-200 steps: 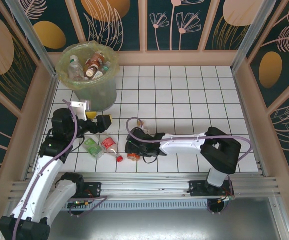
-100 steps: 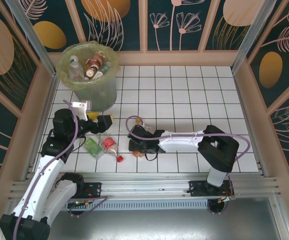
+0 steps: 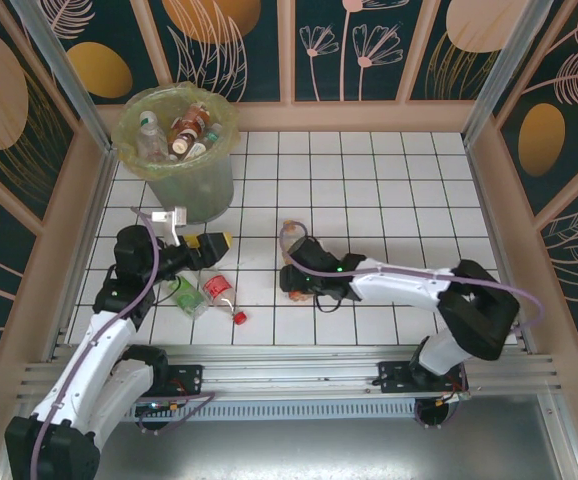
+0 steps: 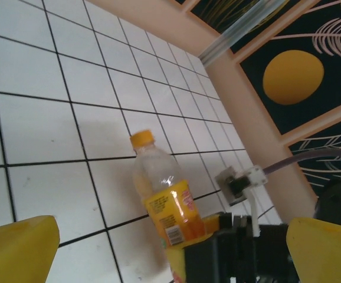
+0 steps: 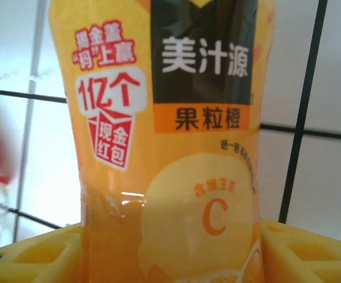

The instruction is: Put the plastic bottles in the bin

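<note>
Several bottles point(image 3: 184, 130) in bin point(image 3: 197, 192). R hand point(image 3: 297, 283) grasping orange bottle point(image 4: 167, 206) at desk point(image 3: 389, 190) centre. L hand point(image 3: 212, 243) released. Green bottle point(image 3: 183, 293) & red bottle point(image 3: 217, 288) still to go.

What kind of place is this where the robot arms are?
Probably a robot practice booth: a white gridded table, flower-painted wall panels boxing it in, and a metal rail with robot arms bolted on.

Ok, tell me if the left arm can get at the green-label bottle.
Probably yes: the left gripper is open close by the green-label bottle, which lies uncovered, only a red-label bottle beside it.
</note>
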Available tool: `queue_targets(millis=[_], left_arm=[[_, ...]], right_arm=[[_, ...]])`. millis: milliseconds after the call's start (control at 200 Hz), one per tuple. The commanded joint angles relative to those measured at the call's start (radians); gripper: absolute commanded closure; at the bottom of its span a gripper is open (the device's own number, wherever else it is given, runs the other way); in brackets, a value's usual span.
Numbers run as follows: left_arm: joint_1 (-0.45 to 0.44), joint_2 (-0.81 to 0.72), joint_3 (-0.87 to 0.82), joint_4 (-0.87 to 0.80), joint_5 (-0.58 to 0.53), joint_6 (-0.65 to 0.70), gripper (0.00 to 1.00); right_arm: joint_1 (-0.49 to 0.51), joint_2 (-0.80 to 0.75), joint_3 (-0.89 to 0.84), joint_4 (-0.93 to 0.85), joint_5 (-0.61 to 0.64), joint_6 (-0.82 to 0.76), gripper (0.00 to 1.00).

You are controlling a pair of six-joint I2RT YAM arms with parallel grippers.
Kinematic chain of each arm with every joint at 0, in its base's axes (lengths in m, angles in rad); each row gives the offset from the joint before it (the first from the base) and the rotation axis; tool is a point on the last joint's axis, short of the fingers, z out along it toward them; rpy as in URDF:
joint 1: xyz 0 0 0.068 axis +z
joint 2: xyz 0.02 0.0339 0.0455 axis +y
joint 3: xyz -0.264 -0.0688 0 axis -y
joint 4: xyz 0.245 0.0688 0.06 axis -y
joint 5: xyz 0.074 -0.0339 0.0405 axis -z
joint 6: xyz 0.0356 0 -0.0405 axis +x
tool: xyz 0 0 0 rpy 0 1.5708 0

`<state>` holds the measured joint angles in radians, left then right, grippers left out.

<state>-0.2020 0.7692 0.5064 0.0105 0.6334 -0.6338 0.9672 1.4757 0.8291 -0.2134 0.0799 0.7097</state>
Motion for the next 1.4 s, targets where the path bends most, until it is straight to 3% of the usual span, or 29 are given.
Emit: queue_targets(millis=[0, 120, 335, 585, 841, 1086, 1391], left_arm=[[-0.029, 0.022, -0.030, 0.152, 0.051, -0.081, 0.01], [-0.091, 0.075, -0.054, 0.264, 0.046, -0.128, 0.01], [-0.200, 0.214, -0.111, 0.683, 0.034, -0.309, 0.01], [-0.261, 0.353, -0.054, 0.884, 0.034, -0.413, 0.05], [-0.283, 0.428, -0.048, 1.083, 0.025, -0.507, 0.10], [-0.297, 0.458, -0.029, 1.095, 0.022, -0.522, 0.16], [-0.298, 0.443, -0.012, 1.059, 0.011, -0.521, 0.42]], right_arm=[[-0.034, -0.119, -0.037, 0.108, -0.093, -0.153, 0.40], [-0.066, -0.206, -0.039, 0.127, -0.166, -0.225, 0.40], [-0.111, -0.296, -0.037, 0.199, -0.359, -0.268, 0.39], [-0.114, -0.324, -0.017, 0.246, -0.508, -0.284, 0.39], [-0.114, -0.327, -0.016, 0.266, -0.573, -0.293, 0.39], [-0.115, -0.329, -0.025, 0.279, -0.582, -0.296, 0.38], [-0.115, -0.328, -0.027, 0.282, -0.571, -0.299, 0.38]])
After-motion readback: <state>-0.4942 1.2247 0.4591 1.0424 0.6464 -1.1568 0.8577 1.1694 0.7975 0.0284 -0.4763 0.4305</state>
